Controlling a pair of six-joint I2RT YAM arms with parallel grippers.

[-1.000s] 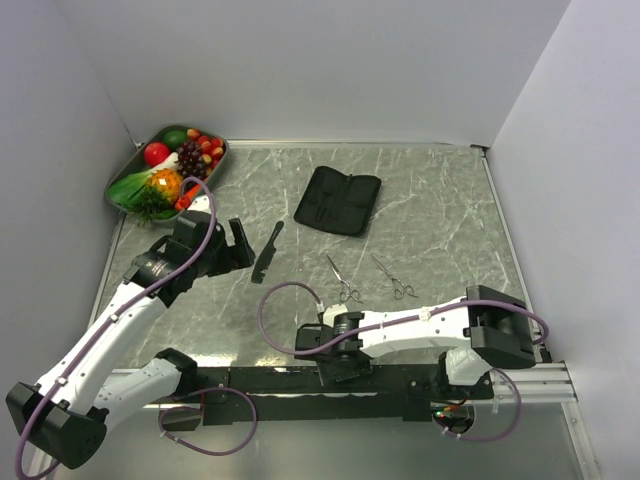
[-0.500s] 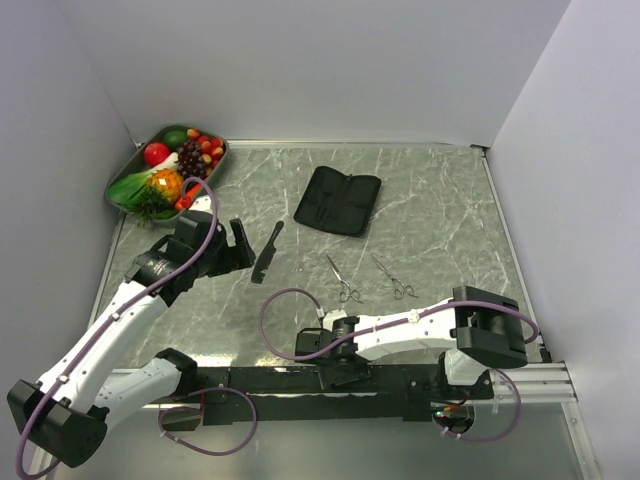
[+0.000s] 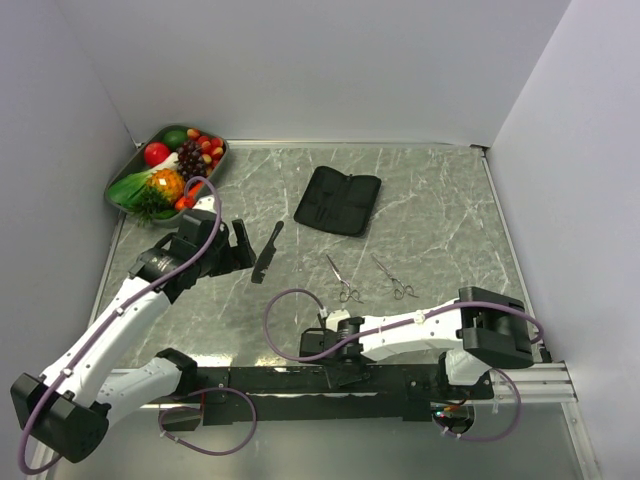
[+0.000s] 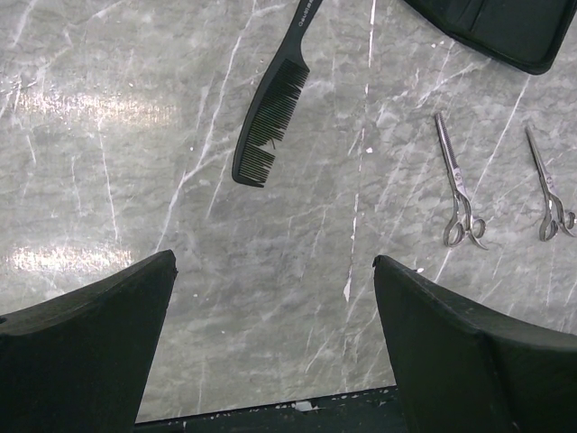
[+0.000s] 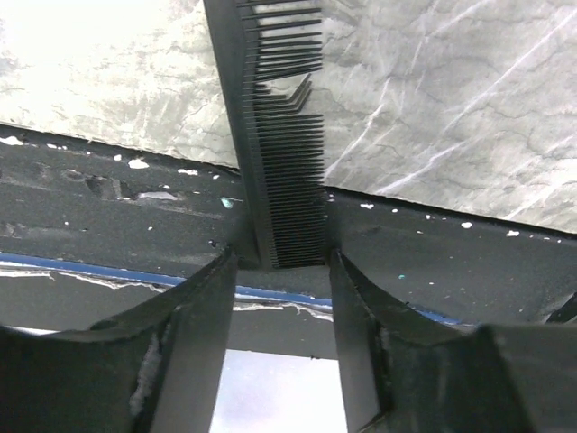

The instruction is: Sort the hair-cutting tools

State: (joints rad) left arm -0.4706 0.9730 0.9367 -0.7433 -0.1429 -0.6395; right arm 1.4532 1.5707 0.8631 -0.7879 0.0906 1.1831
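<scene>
**Right tool set round the tip of a fine comb at the tabletop's near edge**

The risk, as I judge it, is a slip. The right tool point(image 5: 281, 262) has only the very end of the fine comb point(image 5: 270, 135), which reaches past the tabletop point(image 5: 451, 90) over the black rail point(image 5: 108, 207). One finger faces springy teeth rather than the spine, so the comb could twist, pop loose and drop off the edge. Its jaws stand partway in, close against both sides of the comb; whether they pinch it yet I cannot tell. The left tool point(image 4: 273, 271) is spread wide and empty above the tabletop, near the handled comb point(image 4: 270, 126). One pair of scissors point(image 4: 458, 194) and the other pair point(image 4: 548, 198) lie side by side, apart, short of the pouch point(image 4: 505, 27).
</scene>
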